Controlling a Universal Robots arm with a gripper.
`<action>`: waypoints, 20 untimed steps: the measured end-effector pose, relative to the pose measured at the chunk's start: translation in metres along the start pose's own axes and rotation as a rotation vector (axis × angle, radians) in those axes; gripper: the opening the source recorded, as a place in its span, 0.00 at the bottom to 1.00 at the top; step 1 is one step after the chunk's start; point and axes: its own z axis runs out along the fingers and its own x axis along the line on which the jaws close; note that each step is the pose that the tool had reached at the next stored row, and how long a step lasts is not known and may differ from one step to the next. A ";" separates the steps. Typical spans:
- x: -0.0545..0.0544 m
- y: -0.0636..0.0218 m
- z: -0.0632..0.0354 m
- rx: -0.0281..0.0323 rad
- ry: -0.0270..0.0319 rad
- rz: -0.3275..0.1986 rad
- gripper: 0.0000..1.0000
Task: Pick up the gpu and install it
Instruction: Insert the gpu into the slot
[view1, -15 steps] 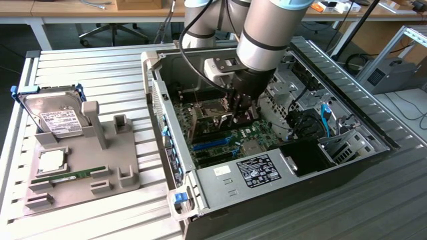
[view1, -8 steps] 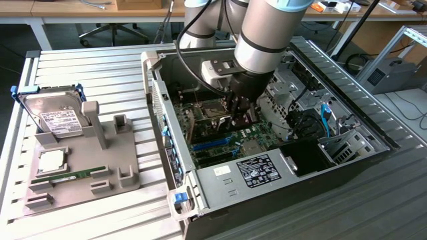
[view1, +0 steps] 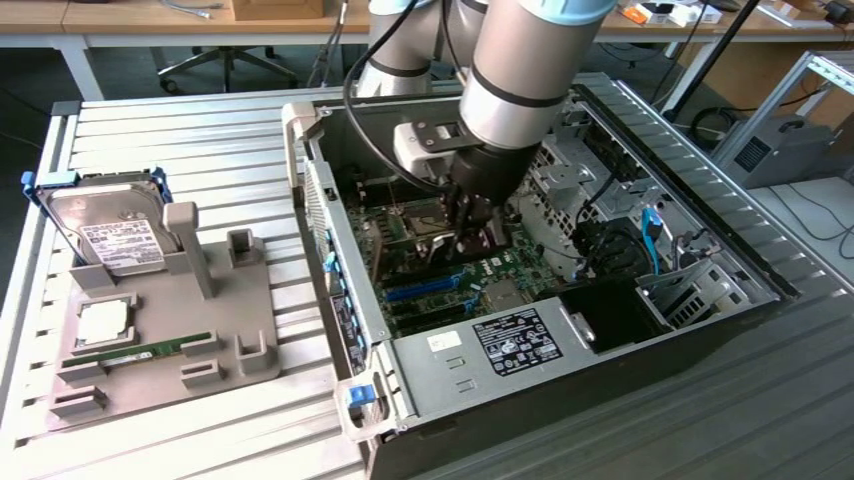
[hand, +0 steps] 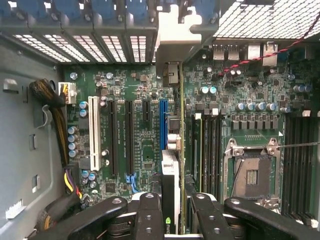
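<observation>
The gpu (hand: 170, 172) is pinched on edge by the tool (hand: 175, 205) and held just beside the blue slot (hand: 163, 122). For a clean seating, the card is best kept upright and parallel to that slot, its contact edge lined up along it

The computer case (view1: 427, 345) is matt grey sheet metal; the worktop (view1: 187, 130) is ribbed pale metal. The hand (hand: 175, 200) is matt black; the gpu (hand: 170, 175) has a dull silvery metal bracket.
</observation>
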 end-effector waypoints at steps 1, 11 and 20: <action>0.000 0.0005 0.0006 0.0002 -0.0002 0.000 0.27; 0.000 0.0045 0.0059 0.0006 -0.0007 -0.003 0.27; 0.000 0.0066 0.0062 0.0006 -0.0007 -0.003 0.27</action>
